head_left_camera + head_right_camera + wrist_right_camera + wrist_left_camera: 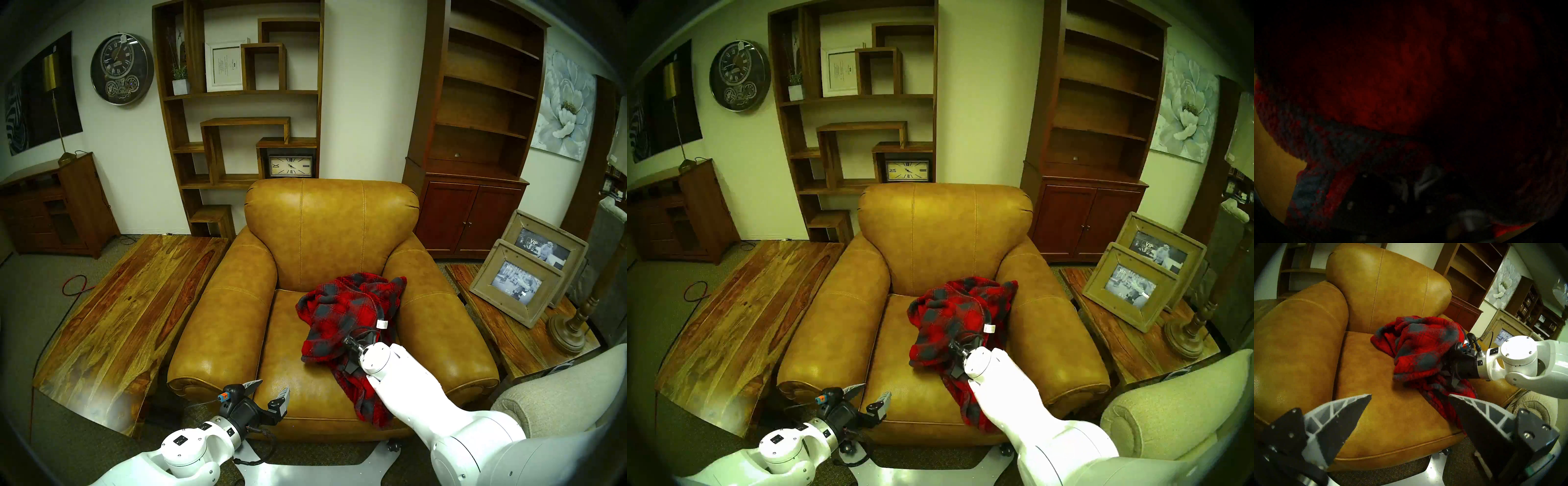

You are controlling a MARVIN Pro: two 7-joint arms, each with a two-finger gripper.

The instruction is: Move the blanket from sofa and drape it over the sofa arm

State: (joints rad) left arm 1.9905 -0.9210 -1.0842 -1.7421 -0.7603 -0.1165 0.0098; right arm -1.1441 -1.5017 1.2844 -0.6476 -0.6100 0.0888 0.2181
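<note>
1. The blanket (349, 312) lay bunched on the right half of the sofa (325, 230) seat, one tail trailing over the seat's front edge; it had not reached the sofa arm (444, 325), though its upper corner leaned against that arm's inner side.

2. The right gripper (1449, 368) was buried in the heap near the small white tag (382, 324). Its fingers were hidden by fleece in the head views, but they were pressed together, and the right wrist view showed only dark red cloth right up against the lens, so it appeared to be pinching a fold of the blanket. That grip probably sat on the side nearest the target arm so the cloth would need only a short lift and carry.

3. The left gripper (269, 400) hovered just in front of the seat's front edge, fingers spread and holding nothing, most likely kept clear so it would not snag the cloth.

4. The tail hanging off the front could drag along the leather and pull the fold loose, so a high lift seemed wise.
</note>
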